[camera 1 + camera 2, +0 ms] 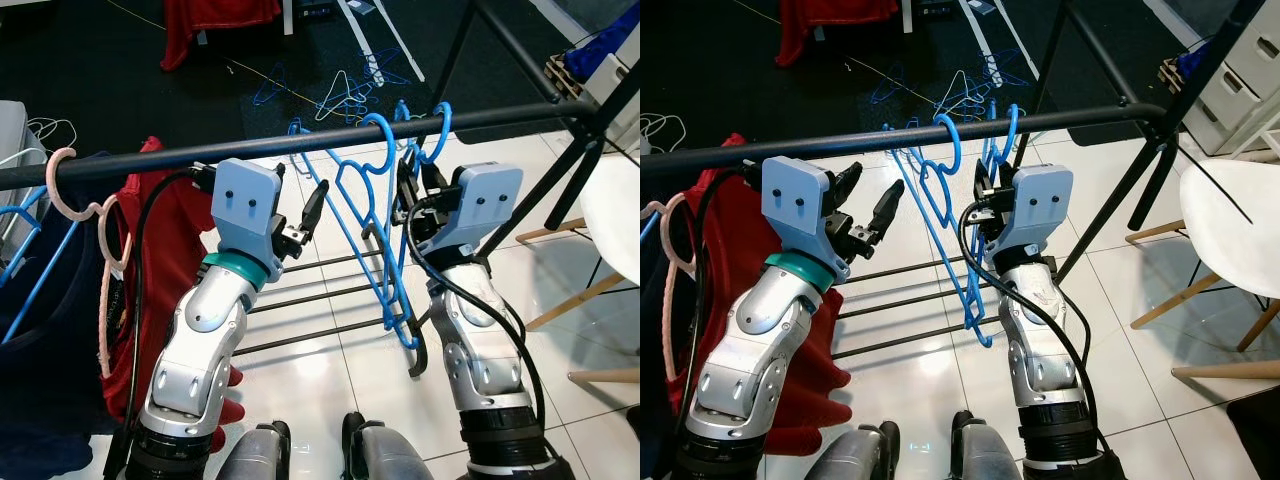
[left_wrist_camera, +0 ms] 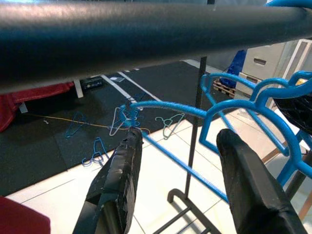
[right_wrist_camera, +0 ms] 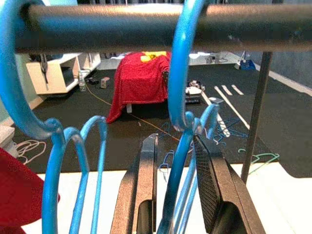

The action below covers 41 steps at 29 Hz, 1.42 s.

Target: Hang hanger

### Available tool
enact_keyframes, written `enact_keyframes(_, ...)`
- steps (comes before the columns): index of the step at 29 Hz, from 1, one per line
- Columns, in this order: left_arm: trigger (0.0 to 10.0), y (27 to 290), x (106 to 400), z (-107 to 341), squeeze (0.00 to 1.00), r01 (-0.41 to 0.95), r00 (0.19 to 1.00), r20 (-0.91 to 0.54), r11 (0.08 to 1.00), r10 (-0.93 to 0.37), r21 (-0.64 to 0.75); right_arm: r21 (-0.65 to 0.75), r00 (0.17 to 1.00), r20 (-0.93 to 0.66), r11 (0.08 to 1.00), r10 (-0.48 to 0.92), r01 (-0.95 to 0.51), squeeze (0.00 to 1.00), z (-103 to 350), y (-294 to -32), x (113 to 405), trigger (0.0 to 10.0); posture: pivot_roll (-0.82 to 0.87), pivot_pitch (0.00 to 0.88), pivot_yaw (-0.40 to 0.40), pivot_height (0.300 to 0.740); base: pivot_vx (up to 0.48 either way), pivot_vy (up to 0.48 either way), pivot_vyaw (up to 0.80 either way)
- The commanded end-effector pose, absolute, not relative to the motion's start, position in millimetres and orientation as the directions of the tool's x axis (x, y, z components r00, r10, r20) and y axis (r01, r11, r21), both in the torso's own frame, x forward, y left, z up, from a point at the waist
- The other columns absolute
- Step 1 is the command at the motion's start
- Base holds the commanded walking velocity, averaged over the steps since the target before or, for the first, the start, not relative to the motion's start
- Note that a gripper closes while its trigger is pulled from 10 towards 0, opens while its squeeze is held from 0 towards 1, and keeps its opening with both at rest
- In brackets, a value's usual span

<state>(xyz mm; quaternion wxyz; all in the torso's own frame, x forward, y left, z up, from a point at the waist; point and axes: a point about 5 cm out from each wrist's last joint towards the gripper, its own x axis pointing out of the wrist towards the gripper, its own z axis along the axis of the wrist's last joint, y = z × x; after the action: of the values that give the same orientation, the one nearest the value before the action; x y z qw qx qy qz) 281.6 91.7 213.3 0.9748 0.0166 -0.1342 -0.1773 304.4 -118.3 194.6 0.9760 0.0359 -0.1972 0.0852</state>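
Hanging over the black rail (image 1: 300, 143) that crosses the upper half of the frame are two blue hangers. The right gripper (image 3: 175, 195) sits just under the rail, right of centre, and its two black fingers (image 3: 144, 190) are open on either side of the neck of one blue hanger (image 3: 178, 97), whose hook is already over the rail. The second blue hanger (image 1: 372, 215) hangs just to the left of it, with its body going down toward the white tile floor (image 1: 330, 380). The left gripper (image 1: 300, 215) is near the centre of the frame, below the rail, with its fingers (image 2: 119, 175) apart and holding nothing. At the left edge, a pink hanger (image 1: 75, 205) hangs on the same rail beside a red garment (image 1: 185, 250). More hangers lie on the dark carpet (image 1: 120, 90) at the top of the frame, and a white chair (image 1: 1230, 220) stands at the right.
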Motion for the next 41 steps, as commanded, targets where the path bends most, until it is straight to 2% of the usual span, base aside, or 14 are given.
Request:
enact_keyframes(1,10.0,96,282,203,0.0,0.323,0.917,0.221,0.943,-0.333,0.081,0.038,0.925,0.35,0.984,0.149,-0.173,0.0,184,-120,303,10.0,-0.03,0.144,0.043,0.74,0.0,0.0,0.0)
enact_keyframes(12,10.0,105,286,190,0.0,0.304,0.932,0.18,0.948,-0.316,0.091,0.047,0.931,0.336,0.984,0.144,-0.169,0.0,177,-115,299,10.0,-0.07,0.105,0.073,0.74,0.0,0.0,0.0)
enact_keyframes(41,10.0,106,285,188,0.0,0.288,0.937,0.181,0.954,-0.299,0.085,-0.001,0.924,0.343,0.983,0.17,-0.181,0.0,180,-111,299,10.0,-0.07,0.108,0.067,0.74,-0.327,0.0,0.0)
